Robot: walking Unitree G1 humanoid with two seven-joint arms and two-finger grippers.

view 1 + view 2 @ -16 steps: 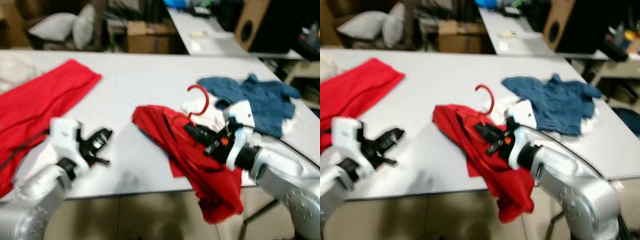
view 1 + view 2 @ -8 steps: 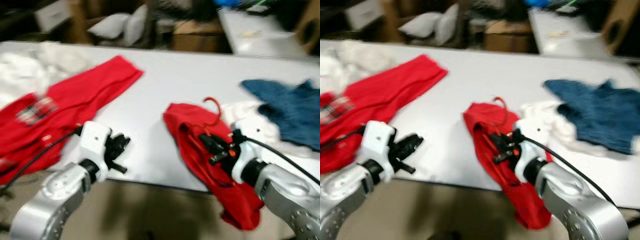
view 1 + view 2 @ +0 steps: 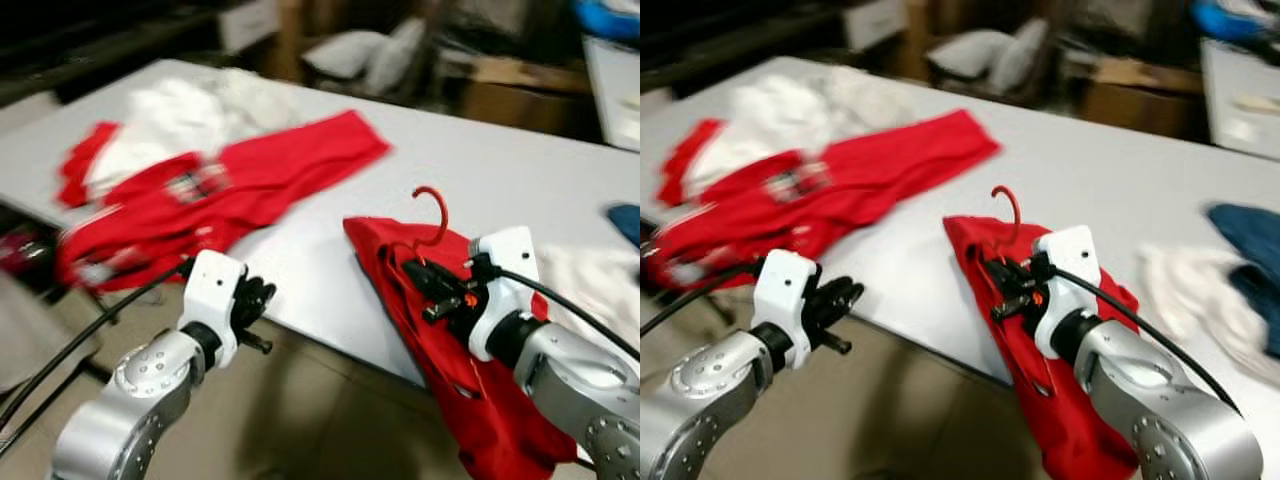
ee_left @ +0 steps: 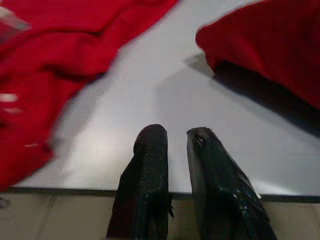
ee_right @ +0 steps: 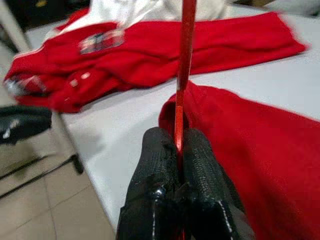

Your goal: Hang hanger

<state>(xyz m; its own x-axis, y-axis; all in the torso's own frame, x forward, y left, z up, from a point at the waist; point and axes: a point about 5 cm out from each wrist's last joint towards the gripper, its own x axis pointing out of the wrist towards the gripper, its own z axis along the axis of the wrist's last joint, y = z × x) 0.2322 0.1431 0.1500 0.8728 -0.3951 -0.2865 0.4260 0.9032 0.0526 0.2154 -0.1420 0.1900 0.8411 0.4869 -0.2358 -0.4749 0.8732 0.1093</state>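
The right tool (image 3: pixel 415 275) is clenched on the thin neck of a red hanger (image 3: pixel 432 212), its two black fingers (image 5: pixel 156 165) pressed together around the wire in the right wrist view, with the hook rising above them. A red shirt (image 3: pixel 455 340) is draped on the hanger and spills from the bench (image 3: pixel 520 170) over its near edge, hanging down beside the right arm. The left tool (image 3: pixel 255 305) hovers at the near edge of the bench, well apart from the hanger, gripping nothing; its fingers (image 4: pixel 150 165) stand close together with a narrow gap between them in the left wrist view, the white bench top just beyond their tips. On the robot's left a second red garment (image 3: pixel 215 190) lies spread across the bench, with white cloth (image 3: pixel 190 105) heaped behind it. To the far right a pale cloth (image 3: pixel 1185 290) lies on the bench beside a blue garment (image 3: pixel 1250 235). Behind the bench, blurred, sit pillows (image 3: pixel 370 55) and a cardboard box (image 3: pixel 510 85). The floor (image 3: pixel 320 430) below is tan tile.
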